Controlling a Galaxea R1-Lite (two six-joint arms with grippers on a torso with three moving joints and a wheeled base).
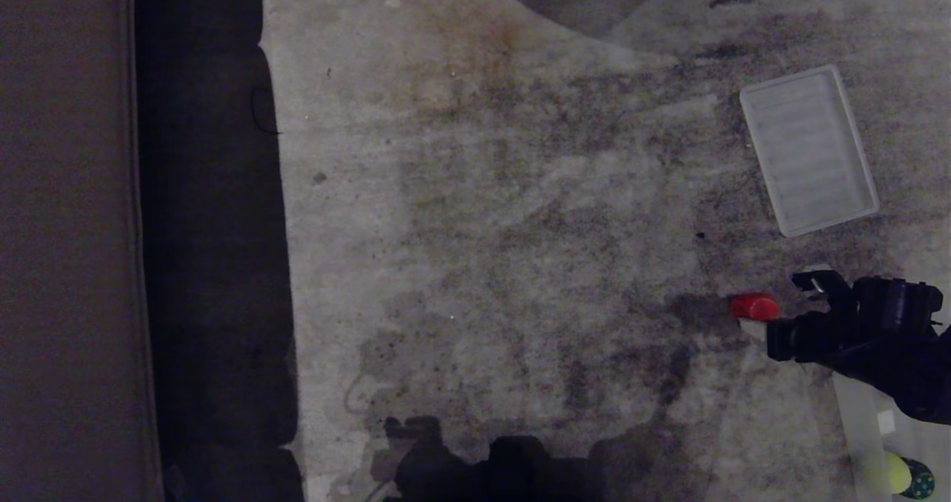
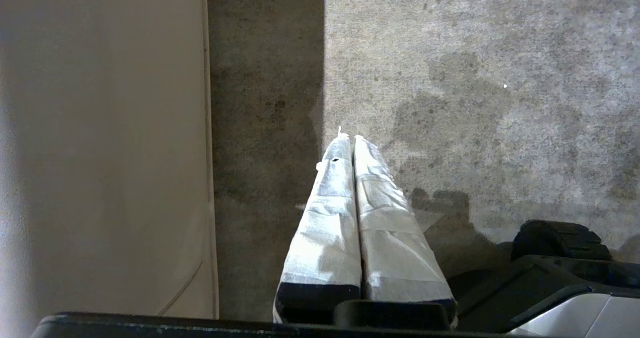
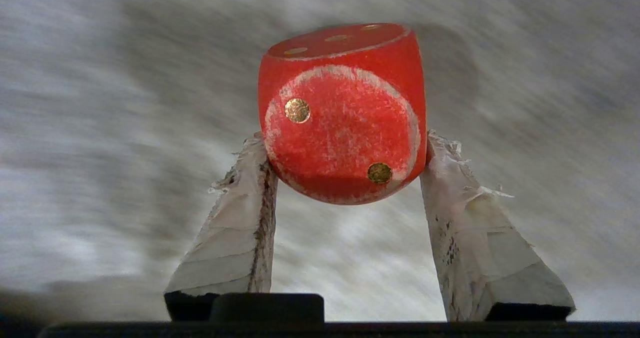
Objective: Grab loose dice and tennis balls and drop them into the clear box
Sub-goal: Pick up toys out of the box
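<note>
Right gripper (image 3: 345,143) clamps the red rounded-corner die with brass pips (image 3: 345,113) by opposite faces, above the stained grey carpet (image 1: 483,227), for carrying to the translucent box (image 1: 862,420). Left gripper (image 2: 350,143) idle, closed.

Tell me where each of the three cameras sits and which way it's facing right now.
Head view: on the head, looking down at the carpet, the lid and the right gripper.
Left wrist view: behind the left gripper, shut, aimed at bare carpet.
Right wrist view: behind the right gripper's fingers, clamped on the red die.
Shared: head and right wrist views both show the red die.
</note>
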